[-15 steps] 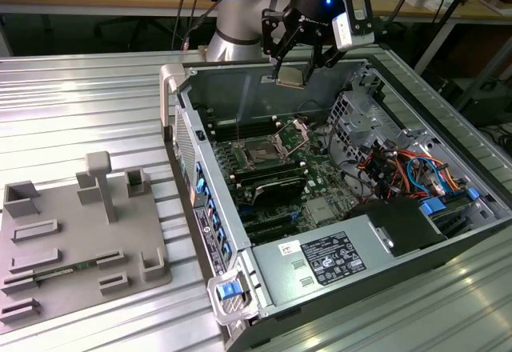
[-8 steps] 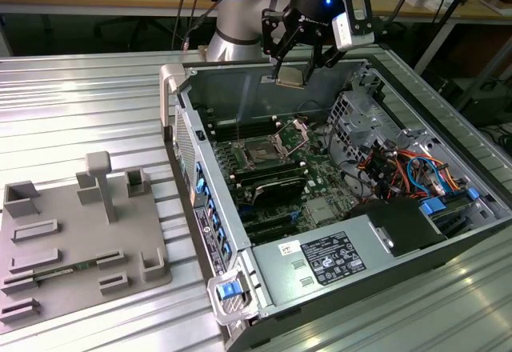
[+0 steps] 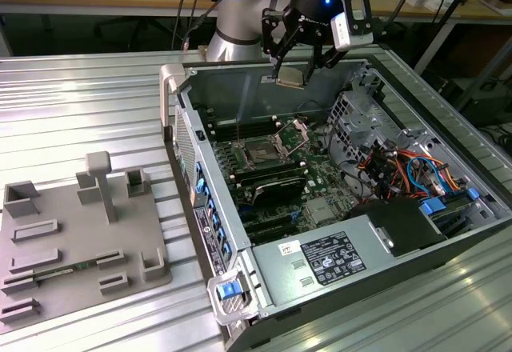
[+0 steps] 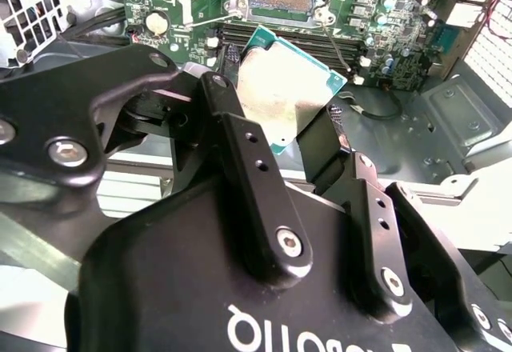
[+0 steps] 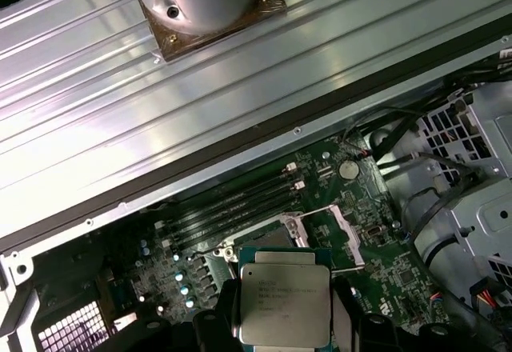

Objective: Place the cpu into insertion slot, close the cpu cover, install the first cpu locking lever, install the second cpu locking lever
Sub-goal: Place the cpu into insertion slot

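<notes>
The black two-fingered gripper (image 3: 291, 68) is clamped on the small, flat, square, silver-topped cpu (image 3: 290, 77), held in the air well above the square, metal-rimmed insertion slot (image 3: 261, 154). Beside that slot, the thin shiny cpu cover (image 3: 295, 134) stands raised. Placing, closing and locking all appear undone.

- Flat square cpu (image 5: 284, 304): a silver-grey metal top, satin and lightly reflective, is noted above a green board edge.
- Black gripper (image 4: 276, 100): smooth, semi-gloss links are seen, fastened with bright metal screws.
- Ribbed silver table (image 3: 80, 104): bare metal with a brushed sheen is recorded.
- Grey moulded fixture tray (image 3: 72, 240): matt plastic is indicated.
</notes>
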Available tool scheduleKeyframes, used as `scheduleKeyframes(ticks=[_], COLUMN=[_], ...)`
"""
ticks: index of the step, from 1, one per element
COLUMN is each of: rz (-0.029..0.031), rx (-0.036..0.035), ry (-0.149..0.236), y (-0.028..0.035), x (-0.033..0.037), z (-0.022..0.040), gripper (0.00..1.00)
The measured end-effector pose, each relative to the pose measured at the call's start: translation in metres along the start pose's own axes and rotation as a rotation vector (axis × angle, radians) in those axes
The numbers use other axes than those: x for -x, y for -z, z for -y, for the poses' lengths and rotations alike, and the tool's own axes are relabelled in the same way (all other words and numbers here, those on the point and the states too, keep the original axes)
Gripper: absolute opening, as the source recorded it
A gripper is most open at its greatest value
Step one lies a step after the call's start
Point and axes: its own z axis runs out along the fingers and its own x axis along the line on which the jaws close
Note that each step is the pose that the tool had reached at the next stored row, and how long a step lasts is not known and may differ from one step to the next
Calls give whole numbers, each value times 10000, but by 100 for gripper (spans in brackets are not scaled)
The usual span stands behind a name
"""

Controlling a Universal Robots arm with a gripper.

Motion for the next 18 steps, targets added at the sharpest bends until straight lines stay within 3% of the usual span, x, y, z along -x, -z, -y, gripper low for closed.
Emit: scheduleKeyframes(ticks=[18], rz=[20], rx=[4], ry=[-224], y=[0], x=[0], z=[0], gripper=[55])
